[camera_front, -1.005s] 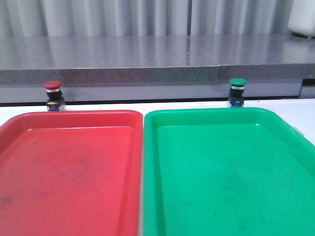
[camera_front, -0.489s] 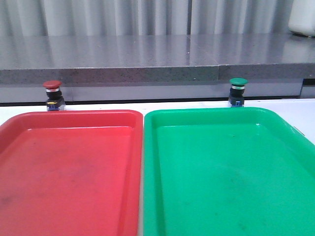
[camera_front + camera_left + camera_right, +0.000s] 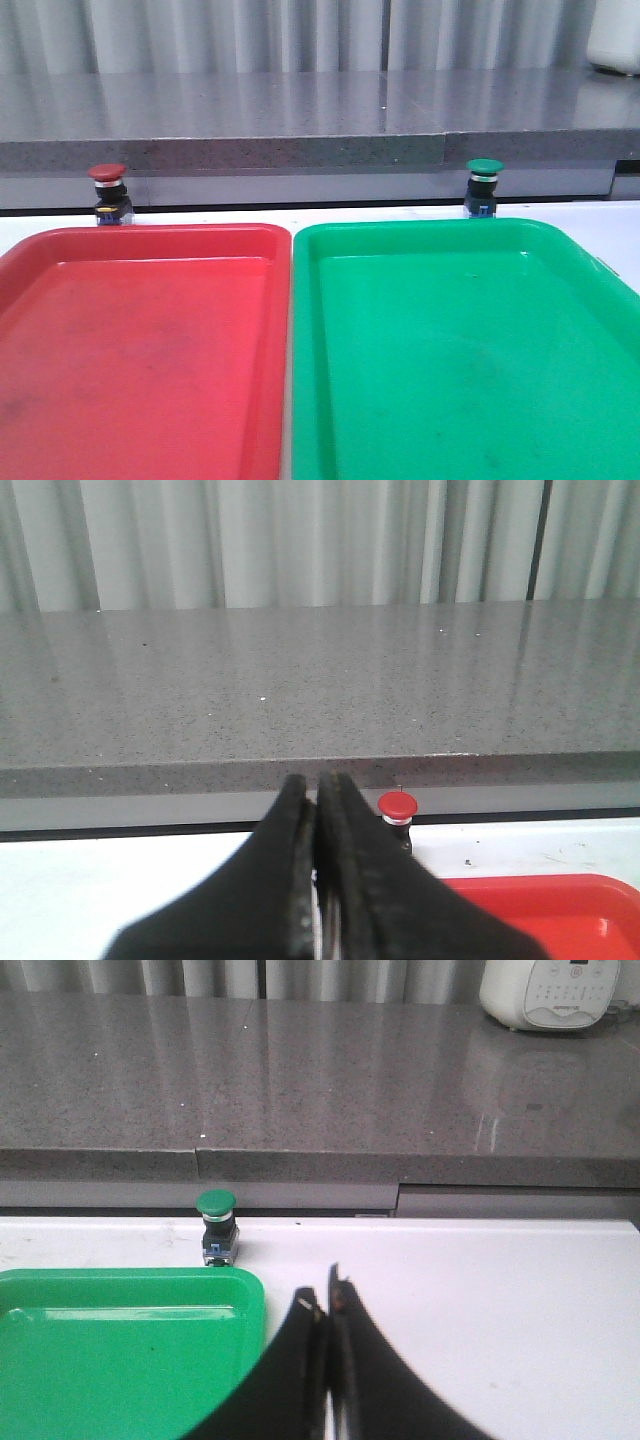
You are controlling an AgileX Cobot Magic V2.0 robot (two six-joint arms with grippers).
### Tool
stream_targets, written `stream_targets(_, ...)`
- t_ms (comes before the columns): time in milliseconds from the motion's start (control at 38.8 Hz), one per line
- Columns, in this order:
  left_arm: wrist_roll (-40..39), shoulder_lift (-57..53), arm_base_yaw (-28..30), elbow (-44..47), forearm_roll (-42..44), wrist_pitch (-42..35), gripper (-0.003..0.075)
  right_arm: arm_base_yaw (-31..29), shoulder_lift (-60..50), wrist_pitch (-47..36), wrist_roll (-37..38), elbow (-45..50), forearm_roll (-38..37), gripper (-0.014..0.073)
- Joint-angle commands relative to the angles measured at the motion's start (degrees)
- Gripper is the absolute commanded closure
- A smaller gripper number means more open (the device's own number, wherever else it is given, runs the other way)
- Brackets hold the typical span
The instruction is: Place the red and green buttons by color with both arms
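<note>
No change is seen vs 1 s ago; nothing moved. Red button (image 3: 107, 190) is stood behind red tray (image 3: 30, 255), green button (image 3: 483, 185) behind green tray (image 3: 560, 235). Left gripper (image 3: 316, 810) and right gripper (image 3: 327, 1305) are pressed closed, empty. Task judged not started.

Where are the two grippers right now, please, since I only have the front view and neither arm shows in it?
Observer: The left gripper is shut and empty, with the red button beyond its tips.
Operator: And the other arm?
Observer: The right gripper is also shut and empty, over bare table beside the green tray.
Operator: Is the green button close to it?
Observer: The green button stands upright behind the tray's far corner, clearly apart from the fingertips.
</note>
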Motion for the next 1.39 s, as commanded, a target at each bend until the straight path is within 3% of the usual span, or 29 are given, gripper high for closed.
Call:
stream_targets(0,0.1,0.7,0.1,-2.1,-0.3,-4.2,0.0719,-0.3,0.8,-4.5,-0.2,-2.2,0.4,0.0627)
stream_targets(52,0.1,0.7,0.1,-2.1,-0.3,-4.2,0.0665,-0.3,0.8,-4.5,-0.2,-2.2,0.4,0.0569)
stream_targets(129,0.0,0.7,0.1,-2.1,-0.3,-4.2,0.0519,-0.3,0.8,-4.5,-0.2,-2.2,0.4,0.0401)
stream_targets(283,0.0,0.7,0.1,-2.1,-1.8,-4.2,0.0106,-0.3,0.8,-4.5,-0.2,-2.2,0.4,-0.0001)
stream_targets(335,0.0,0.7,0.1,-2.1,-3.1,-4.2,0.0023,-0.3,0.8,-4.5,-0.2,-2.2,0.4,-0.0076)
stream_targets(850,0.0,3.6,0.1,-2.3,-4.0,-5.1,0.0146,-0.3,0.8,-4.4,-0.2,-2.2,0.4,-0.0049)
stream_targets(1133,0.0,23.4,-5.4,-9.7,-4.8,-5.0,0.0146,-0.3,0.8,-4.3,-0.2,-2.2,0.4,-0.0049)
stream_targets(1365,0.0,43.8,-8.0,-24.1,-4.8,-0.2,0.0155,-0.3,0.8,-4.3,-0.2,-2.2,0.4,-0.0049)
